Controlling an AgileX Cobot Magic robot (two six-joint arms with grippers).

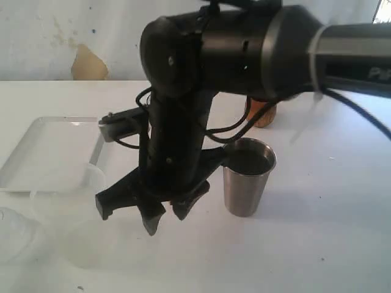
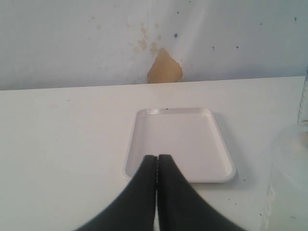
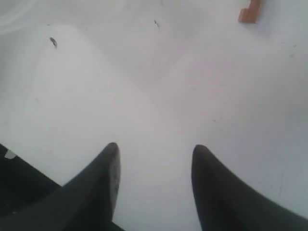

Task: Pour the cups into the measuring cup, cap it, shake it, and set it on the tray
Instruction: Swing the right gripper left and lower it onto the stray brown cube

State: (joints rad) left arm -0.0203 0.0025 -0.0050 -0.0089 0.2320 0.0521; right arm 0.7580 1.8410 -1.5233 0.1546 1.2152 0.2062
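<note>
The steel tumbler [image 1: 247, 177] stands upright on the white table, just right of my right gripper [image 1: 166, 223]. That gripper points down over bare table with its jaws open and nothing between them [image 3: 154, 154]. The brown wooden cup [image 1: 264, 114] shows only in part behind the right arm. The tray [image 1: 49, 152] lies empty at the left. My left gripper [image 2: 157, 156] is shut on nothing, hovering well back from the tray. A clear strip with marks at the frame edge looks like the measuring cup [image 2: 303, 98]; most of it is out of view.
A wide frosted translucent container [image 2: 288, 178] stands right of the tray, and faint translucent plastic [image 1: 61, 207] shows at the lower left of the exterior view. The right arm [image 1: 244, 49] spans the middle. A small orange-brown piece [image 3: 250, 12] lies on the table.
</note>
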